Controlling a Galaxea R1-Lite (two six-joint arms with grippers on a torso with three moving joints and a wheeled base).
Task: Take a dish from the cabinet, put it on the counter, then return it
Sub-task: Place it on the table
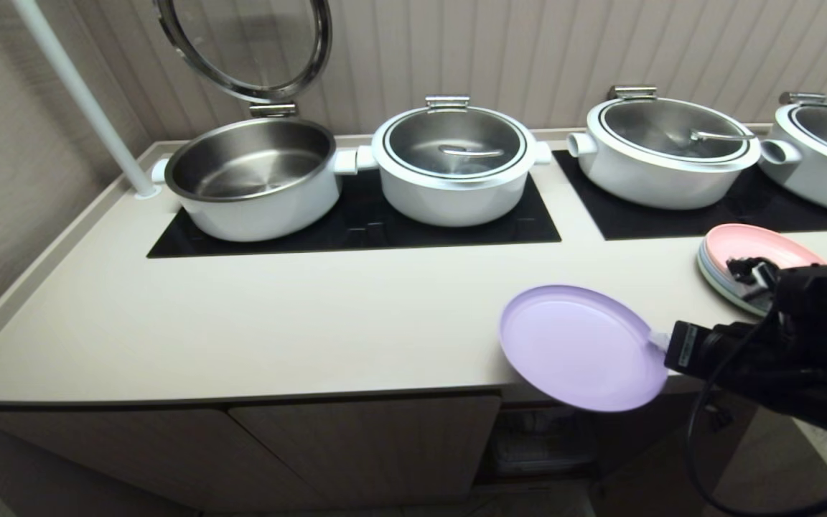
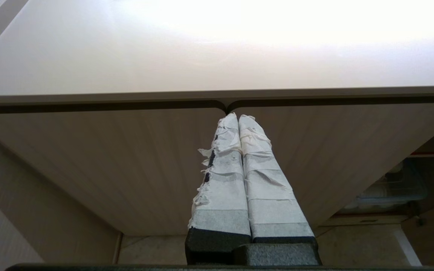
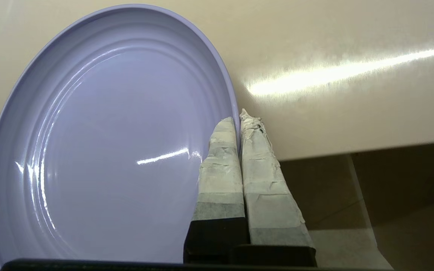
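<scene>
Lavender dish (image 1: 578,345) tilted, overhanging beige counter (image 1: 277,323) front edge, above cabinet (image 1: 356,445)

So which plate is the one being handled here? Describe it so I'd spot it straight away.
Find the long beige counter with its four white pots on black hobs. At its front edge, toward the right, the right hand grips a plate by the rim. It is lavender and alone, unlike the pink-topped stack behind it.
</scene>
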